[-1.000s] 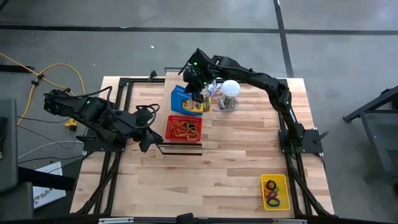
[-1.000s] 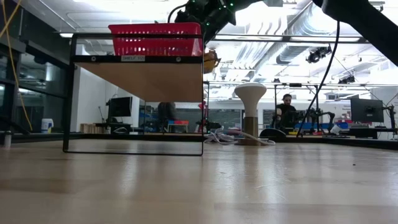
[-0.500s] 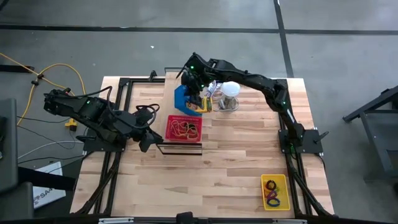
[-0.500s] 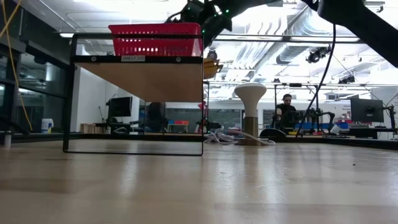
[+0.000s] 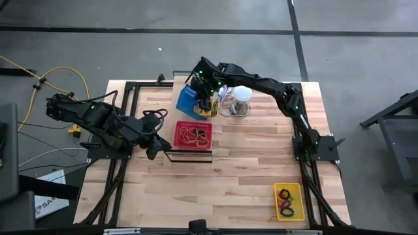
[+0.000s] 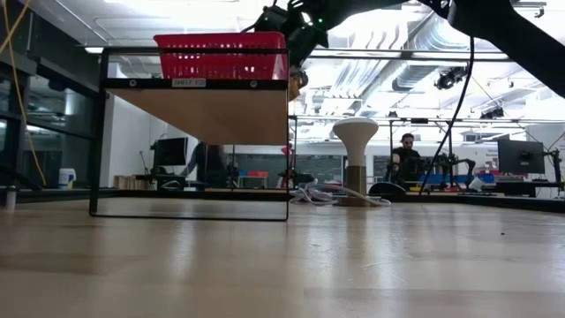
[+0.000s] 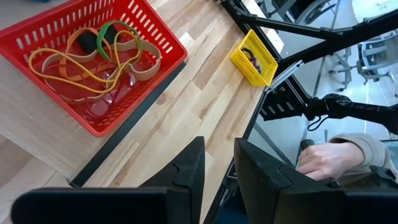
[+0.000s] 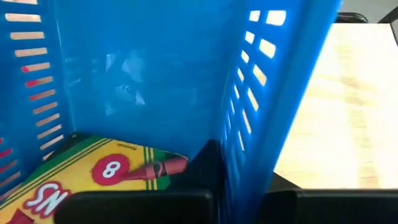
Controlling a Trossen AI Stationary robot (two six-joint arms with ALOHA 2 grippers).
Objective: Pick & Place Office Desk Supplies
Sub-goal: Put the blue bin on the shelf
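A blue slotted basket (image 5: 188, 99) hangs tilted above the table's far middle, with my right gripper (image 5: 208, 103) shut on it. A yellow-orange printed pack (image 8: 93, 177) lies inside on its floor. In the low view the gripper (image 6: 296, 40) shows above shelf height. A red basket (image 5: 192, 134) of tan, green and black rubber bands (image 7: 93, 59) rests by its bottom on a raised shelf board (image 6: 203, 110). My left gripper (image 7: 214, 168) waits open and empty left of the shelf (image 5: 153, 145). My right gripper pinches one upright wall of the blue basket (image 8: 233, 162), one finger (image 8: 205, 163) inside and the other outside. It comes slanting down from the table's right side. The basket is tilted, its outer blue wall turned up, and seems lifted clear of the table.
A white ball-like lamp (image 5: 240, 99) with grey cable stands just right of the blue basket. A yellow basket (image 5: 288, 201) with coloured clips sits near the front right corner. A person's hand (image 7: 329, 158) shows beyond the table edge. Bare wood lies in front of the shelf.
My right gripper has sunk a little and gone slightly toward the table's left edge with the blue basket. The basket has tipped further: its blue outer wall now faces up and less of the yellow-orange packs shows from above.
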